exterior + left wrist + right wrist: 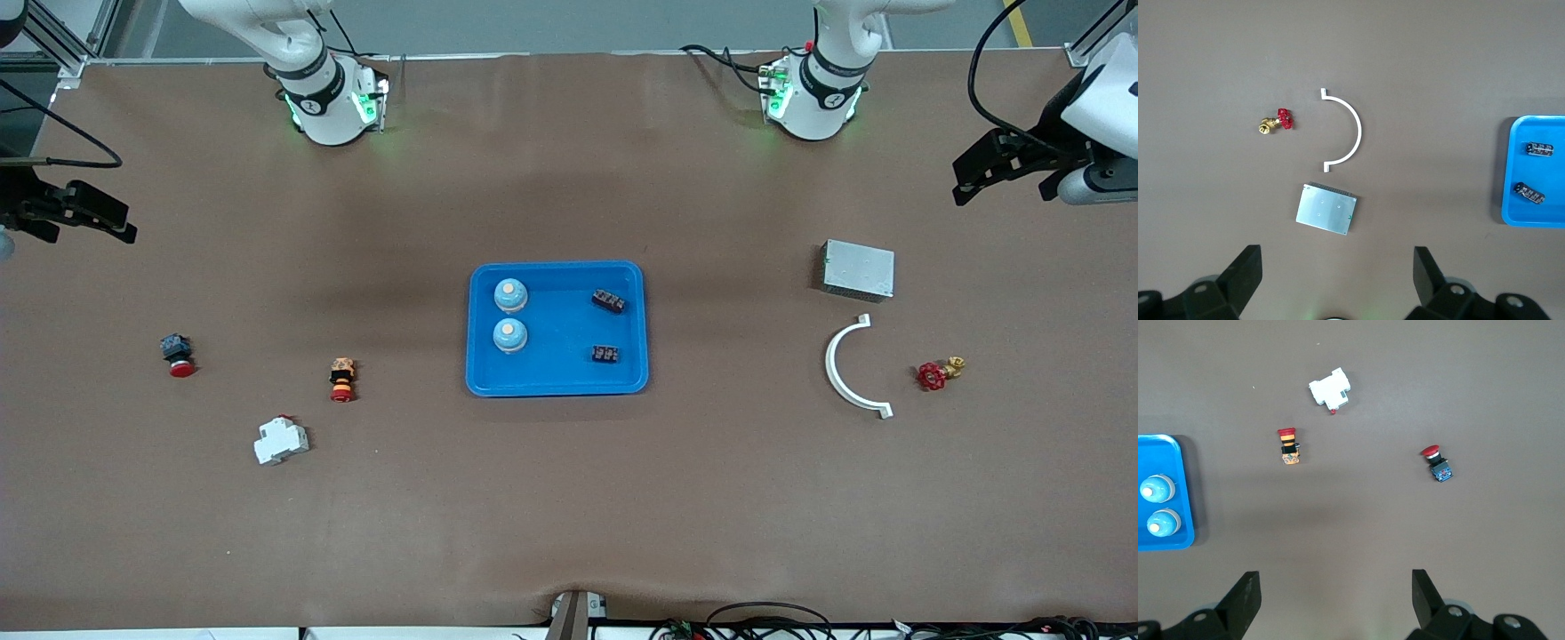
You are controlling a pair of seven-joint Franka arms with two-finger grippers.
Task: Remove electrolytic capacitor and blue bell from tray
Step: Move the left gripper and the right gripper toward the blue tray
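Note:
A blue tray (556, 388) sits mid-table. Two light-blue bells (510, 294) (509, 334) stand in it toward the right arm's end. Two black capacitors (608, 301) (605, 354) lie in it toward the left arm's end. My left gripper (965, 182) is open and empty, up in the air over the left arm's end of the table. Its wrist view shows the gripper (1336, 252), the capacitors (1539, 149) and the tray (1506, 200). My right gripper (127, 222) is open and empty over the right arm's end. Its wrist view shows the gripper (1335, 576), the bells (1156, 489) and the tray (1185, 493).
A silver box (858, 269), a white arc piece (845, 373) and a red-handled brass valve (935, 373) lie toward the left arm's end. Two red push-buttons (342, 380) (178, 354) and a white breaker (281, 440) lie toward the right arm's end.

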